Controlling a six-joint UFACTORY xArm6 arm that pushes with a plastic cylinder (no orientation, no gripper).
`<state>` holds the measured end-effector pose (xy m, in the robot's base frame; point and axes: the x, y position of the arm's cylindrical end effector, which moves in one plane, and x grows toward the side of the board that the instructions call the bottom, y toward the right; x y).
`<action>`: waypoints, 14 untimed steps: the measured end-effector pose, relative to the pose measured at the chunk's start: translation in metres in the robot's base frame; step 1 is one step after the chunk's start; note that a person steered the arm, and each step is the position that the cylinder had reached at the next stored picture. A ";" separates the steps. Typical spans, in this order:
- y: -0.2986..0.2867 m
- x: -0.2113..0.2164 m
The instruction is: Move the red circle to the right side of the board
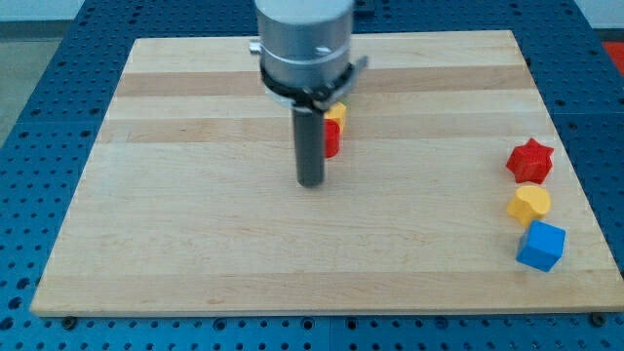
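The red circle [332, 138] lies near the middle top of the wooden board [195, 234], mostly hidden behind my rod. A yellow block [337, 113] touches it on the top side, its shape hidden. My tip [311, 182] rests on the board just below and left of the red circle, close to it. I cannot tell whether it touches.
At the board's right edge sit a red star [529, 160], a yellow heart [528, 205] below it, and a blue cube [541, 245] below that. The arm's grey body [303, 44] hangs over the board's top middle.
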<state>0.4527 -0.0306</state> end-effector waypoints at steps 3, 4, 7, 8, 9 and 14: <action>-0.026 -0.030; -0.020 -0.030; 0.107 -0.028; 0.141 -0.032; 0.139 -0.031; 0.052 -0.030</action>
<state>0.4227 0.0211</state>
